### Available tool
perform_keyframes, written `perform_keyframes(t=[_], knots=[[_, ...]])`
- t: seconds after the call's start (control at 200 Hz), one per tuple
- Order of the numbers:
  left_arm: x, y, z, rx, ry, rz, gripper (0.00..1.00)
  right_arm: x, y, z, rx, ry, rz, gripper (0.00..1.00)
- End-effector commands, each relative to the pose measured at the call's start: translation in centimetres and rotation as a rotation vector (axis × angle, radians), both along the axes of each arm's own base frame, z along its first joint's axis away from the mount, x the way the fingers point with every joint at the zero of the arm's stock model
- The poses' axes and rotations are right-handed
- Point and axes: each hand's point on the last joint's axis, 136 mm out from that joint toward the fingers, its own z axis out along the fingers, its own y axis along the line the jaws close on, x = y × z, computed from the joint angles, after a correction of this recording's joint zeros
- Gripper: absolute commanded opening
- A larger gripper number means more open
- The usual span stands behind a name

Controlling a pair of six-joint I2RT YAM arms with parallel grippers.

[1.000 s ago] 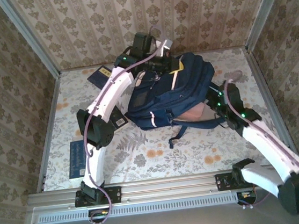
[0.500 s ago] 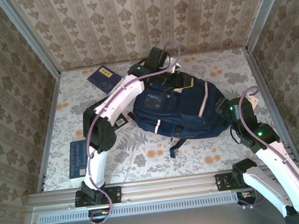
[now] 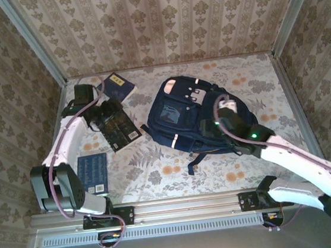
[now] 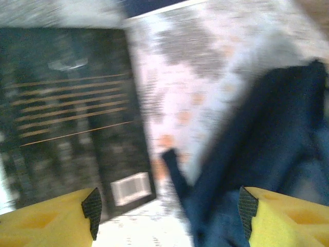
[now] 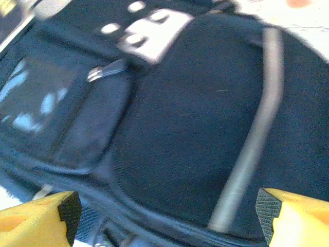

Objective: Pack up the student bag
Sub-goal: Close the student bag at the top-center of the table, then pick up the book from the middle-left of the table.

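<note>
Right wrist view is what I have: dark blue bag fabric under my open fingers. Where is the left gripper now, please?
Observer: The left gripper is at the far left, above a black book and apart from the student bag.
Operator: Are there other books to pack?
Observer: Yes, two: a dark blue book at the front left, and a second dark blue book at the back left.
Operator: Does the left gripper hold something?
Observer: No. In the left wrist view its jaws stand wide apart with nothing between them.
</note>
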Motion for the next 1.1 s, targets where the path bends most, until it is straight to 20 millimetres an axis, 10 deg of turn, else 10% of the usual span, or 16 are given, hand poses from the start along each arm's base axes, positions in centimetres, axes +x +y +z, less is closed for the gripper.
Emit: perform_keyframes(t=[0.0, 0.23, 0.38, 0.725, 1.095], knots=[[-1.5, 3.1, -4.5, 0.008, 0.148, 0.125, 0.74, 1.3, 7.1, 1.4, 0.042, -0.006, 0.223, 0.9], [0.2, 4.6, -8.2, -0.112, 0.167, 0.195, 0.73, 3.1, 22.7, 0.2, 0.151, 0.191, 0.581, 0.89], [1.3, 5.5, -9.6, -0.105, 0.18, 0.219, 0.71, 6.7, 28.7, -2.4, 0.138, 0.257, 0.6, 0.89], [1.5, 8.3, -11.2, -0.084, 0.196, 0.29, 0.69, 13.4, 31.6, -10.6, 0.053, 0.37, 0.426, 0.88], [3.7, 3.8, -12.7, -0.313, 0.199, 0.205, 0.65, 13.4, 32.6, -16.1, 0.112, 0.507, 0.45, 0.87]])
